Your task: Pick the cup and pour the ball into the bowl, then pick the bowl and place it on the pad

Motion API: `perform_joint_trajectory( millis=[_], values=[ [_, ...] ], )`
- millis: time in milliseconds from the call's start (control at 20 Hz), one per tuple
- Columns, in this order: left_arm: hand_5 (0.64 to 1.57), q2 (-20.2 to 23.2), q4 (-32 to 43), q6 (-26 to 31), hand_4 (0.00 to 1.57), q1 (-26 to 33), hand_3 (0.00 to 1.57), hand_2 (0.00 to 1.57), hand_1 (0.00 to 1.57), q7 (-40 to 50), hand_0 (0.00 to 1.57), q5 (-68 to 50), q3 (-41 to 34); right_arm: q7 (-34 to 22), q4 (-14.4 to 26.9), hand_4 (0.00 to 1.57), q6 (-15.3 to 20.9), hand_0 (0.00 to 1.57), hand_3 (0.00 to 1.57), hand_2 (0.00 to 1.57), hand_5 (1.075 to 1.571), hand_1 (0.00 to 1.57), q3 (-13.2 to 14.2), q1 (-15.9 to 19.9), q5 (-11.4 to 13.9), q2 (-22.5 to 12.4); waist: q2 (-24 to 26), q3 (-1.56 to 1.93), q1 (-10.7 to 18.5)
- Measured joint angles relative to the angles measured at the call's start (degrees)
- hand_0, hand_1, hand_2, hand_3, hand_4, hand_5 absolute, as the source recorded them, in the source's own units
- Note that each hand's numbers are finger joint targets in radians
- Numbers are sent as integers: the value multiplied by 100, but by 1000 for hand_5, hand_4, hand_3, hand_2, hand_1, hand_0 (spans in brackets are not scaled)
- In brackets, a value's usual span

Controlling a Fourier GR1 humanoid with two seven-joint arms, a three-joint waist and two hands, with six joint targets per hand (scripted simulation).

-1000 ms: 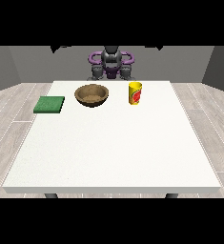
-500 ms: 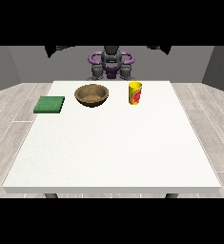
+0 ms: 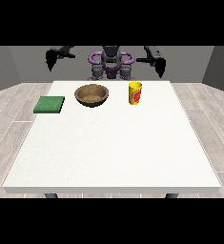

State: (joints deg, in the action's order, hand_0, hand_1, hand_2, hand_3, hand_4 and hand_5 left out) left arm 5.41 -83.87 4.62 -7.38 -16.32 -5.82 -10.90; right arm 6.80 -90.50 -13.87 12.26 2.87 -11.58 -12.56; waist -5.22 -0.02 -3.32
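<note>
The bowl [image 3: 91,95], brown and wooden-looking, stands upright on the white table [image 3: 113,143], in the far half, close to the edge where the robot [image 3: 111,63] stands. It serves here as the landmark. To the bowl's right in the view, near but not touching, stands the cup [image 3: 135,93], yellow with a red mark on its side, upright. The ball cannot be seen from this view; whether it lies inside the cup cannot be told. To the bowl's left, a little closer to it than the cup and slightly nearer the camera, lies the pad [image 3: 49,104], a flat green square close to the table's left edge.

Both hands are raised behind the table, well apart from the bowl and higher than it. The hand at the view's left [image 3: 51,59] hangs beyond the pad's side, up and to the left of the bowl. The hand at the view's right [image 3: 159,64] hangs up and to the right of the bowl, beyond the cup. Neither touches anything. Both point downward, but how their fingers lie I cannot tell.
</note>
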Motion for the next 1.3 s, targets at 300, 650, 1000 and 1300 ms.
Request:
perform_joint_trajectory(
  millis=[300,650,1000,1300],
  values=[
    [1528,-278,1259,-360,0,-342,0,0,0,-1109,0,342,4,80,-98,0,-13,0,0,0,1570,0,-38,165,48,22,-273,-2,-265],
    [1519,-310,2647,-585,0,-959,0,0,0,-2309,0,448,-154,520,361,0,-208,0,0,0,1571,0,143,429,14,-95,-724,-1,-314],
    [1521,-227,3896,-794,0,-1511,0,0,0,-2928,0,521,-266,796,748,0,-389,0,0,0,1571,0,170,461,37,-110,-733,0,-355],
    [1320,-214,4696,-934,763,-1835,0,0,0,-3384,0,497,-352,973,892,0,-470,0,0,0,1571,0,173,479,95,-128,-763,0,-436]
  ],
)
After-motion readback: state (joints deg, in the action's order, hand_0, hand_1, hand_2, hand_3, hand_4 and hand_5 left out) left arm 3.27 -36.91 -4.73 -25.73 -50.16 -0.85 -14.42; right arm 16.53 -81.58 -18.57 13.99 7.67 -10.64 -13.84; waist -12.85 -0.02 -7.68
